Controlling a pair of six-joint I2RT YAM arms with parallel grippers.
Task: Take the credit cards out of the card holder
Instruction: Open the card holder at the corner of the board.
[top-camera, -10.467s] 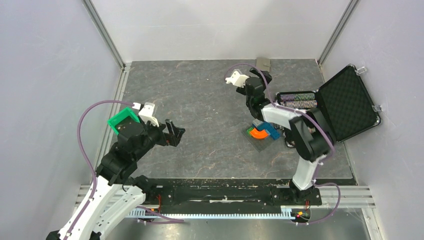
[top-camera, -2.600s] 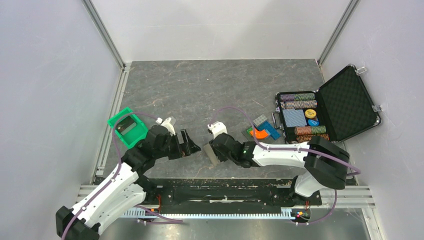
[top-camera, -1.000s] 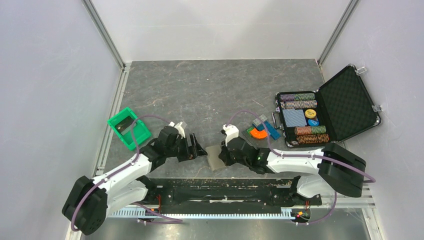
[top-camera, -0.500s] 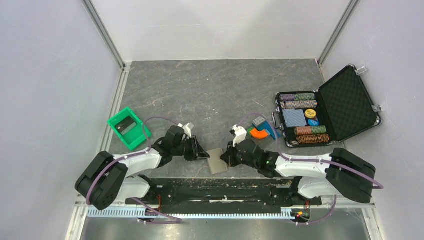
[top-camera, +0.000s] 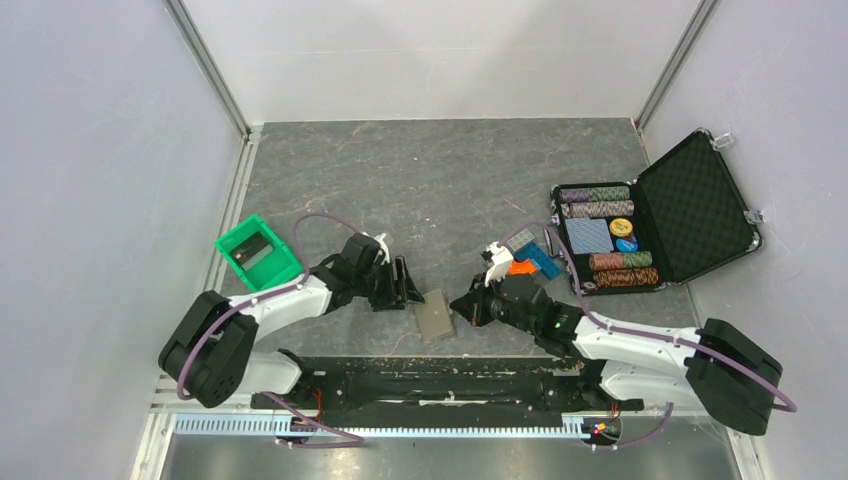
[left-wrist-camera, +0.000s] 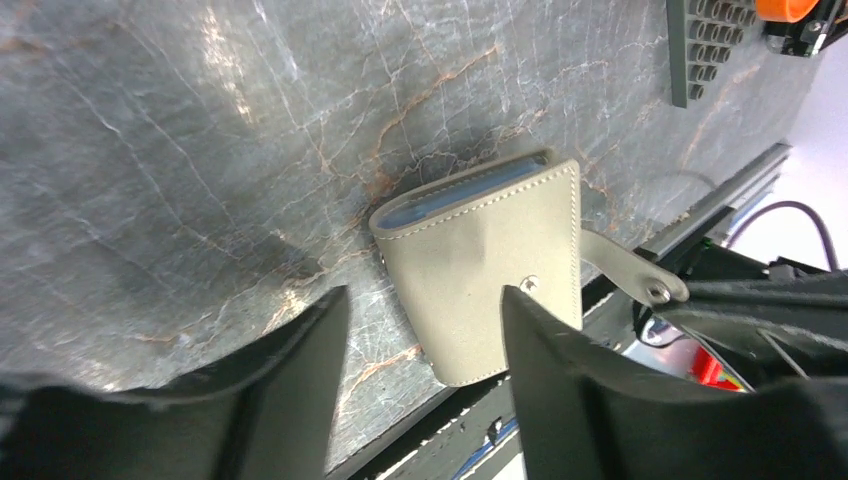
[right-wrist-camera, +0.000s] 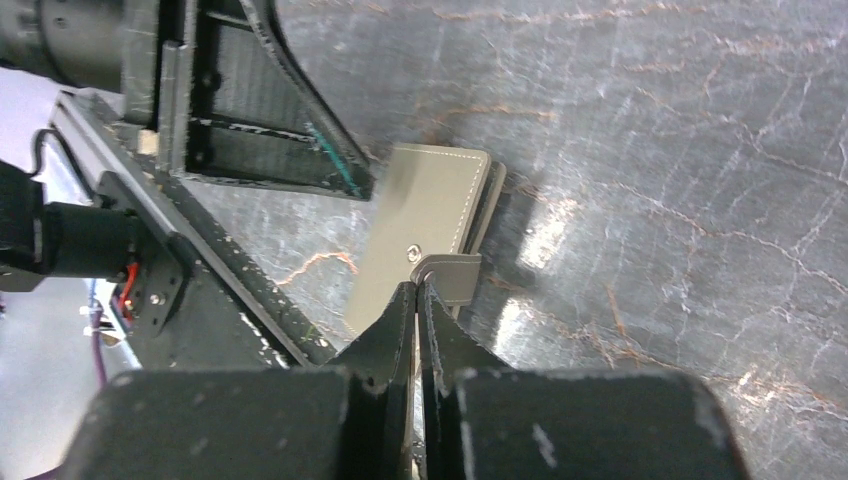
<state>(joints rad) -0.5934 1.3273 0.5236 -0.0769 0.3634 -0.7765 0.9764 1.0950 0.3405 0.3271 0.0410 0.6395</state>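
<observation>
We see the left fingers (left-wrist-camera: 290, 390) have narrowed and now stand part open beside the card holder (top-camera: 436, 317), which is held folded above the desk (top-camera: 420, 180) at lower centre, while the right fingers (right-wrist-camera: 395, 335) are pressed together at its strap (right-wrist-camera: 447, 272), so we judge the credit cards are still inside.

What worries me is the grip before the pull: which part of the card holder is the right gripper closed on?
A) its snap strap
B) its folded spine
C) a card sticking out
A: the right wrist view shows the right gripper shut on the snap strap that sticks out from the card holder.
</observation>
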